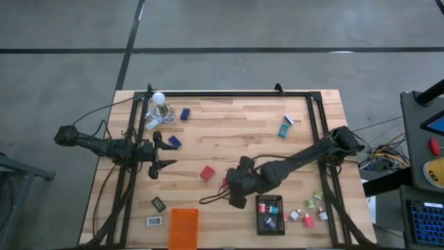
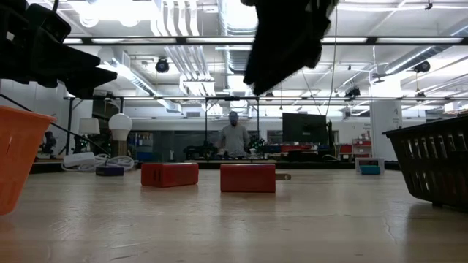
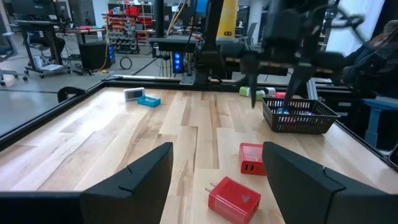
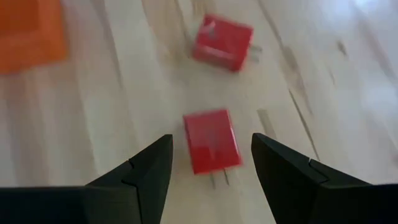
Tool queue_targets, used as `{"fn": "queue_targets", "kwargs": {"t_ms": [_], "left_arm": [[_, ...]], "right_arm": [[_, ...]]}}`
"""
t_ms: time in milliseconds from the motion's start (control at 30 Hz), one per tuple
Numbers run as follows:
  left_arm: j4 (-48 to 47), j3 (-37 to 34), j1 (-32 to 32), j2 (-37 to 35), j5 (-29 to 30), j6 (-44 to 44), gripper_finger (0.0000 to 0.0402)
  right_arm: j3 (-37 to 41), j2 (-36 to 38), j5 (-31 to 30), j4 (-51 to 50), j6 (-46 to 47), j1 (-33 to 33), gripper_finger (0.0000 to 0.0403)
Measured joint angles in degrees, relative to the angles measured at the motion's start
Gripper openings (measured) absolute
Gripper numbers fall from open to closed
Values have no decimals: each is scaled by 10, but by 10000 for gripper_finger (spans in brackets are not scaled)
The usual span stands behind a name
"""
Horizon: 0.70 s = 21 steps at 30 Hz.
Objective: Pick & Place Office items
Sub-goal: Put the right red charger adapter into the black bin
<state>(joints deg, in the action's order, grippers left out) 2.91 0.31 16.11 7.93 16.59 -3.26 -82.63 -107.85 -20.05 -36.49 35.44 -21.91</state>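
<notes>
While the right gripper [image 4: 210, 163] hangs over the middle of the pale wooden table [image 1: 243, 132] with its two dark fingers spread apart and nothing between them, a red cube-shaped plug block [image 4: 212, 140] with metal prongs lies on the wood directly below the gap, not touched. Just beyond it lies a second red plug block [image 4: 222, 42], turned at an angle; the high view shows one red block [image 1: 207, 173] clear of the arm and the other mostly hidden under the right gripper [image 1: 236, 187]. The left gripper [image 1: 157, 167] hovers near the table's left side, its fingers also parted and empty, facing across the table toward the two red blocks. A black wire basket [image 1: 269, 214] near the front edge, right of centre, holds several small coloured pieces, and more small pink, green and white bits [image 1: 309, 212] lie on the table to its right. An orange rectangular plastic tray [image 1: 184, 228] sits at the front edge, with two small black-and-white rectangles [image 1: 157, 212] to its left. Dark blue blocks [image 1: 179, 127] and a white bulb [image 1: 159, 98] lie toward the far left corner, and a teal-and-white box [image 1: 285, 126] lies toward the far right.
</notes>
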Motion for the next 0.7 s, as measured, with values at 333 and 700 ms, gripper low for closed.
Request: {"fn": "queue_targets", "kwargs": {"t_ms": [333,700], "left_arm": [[0,0,0,1,0,0,253],[0,0,0,0,0,0,253]], "right_arm": [[60,0,63,86,-102,18,215],[139,-1,98,214,-132,33,215]]}}
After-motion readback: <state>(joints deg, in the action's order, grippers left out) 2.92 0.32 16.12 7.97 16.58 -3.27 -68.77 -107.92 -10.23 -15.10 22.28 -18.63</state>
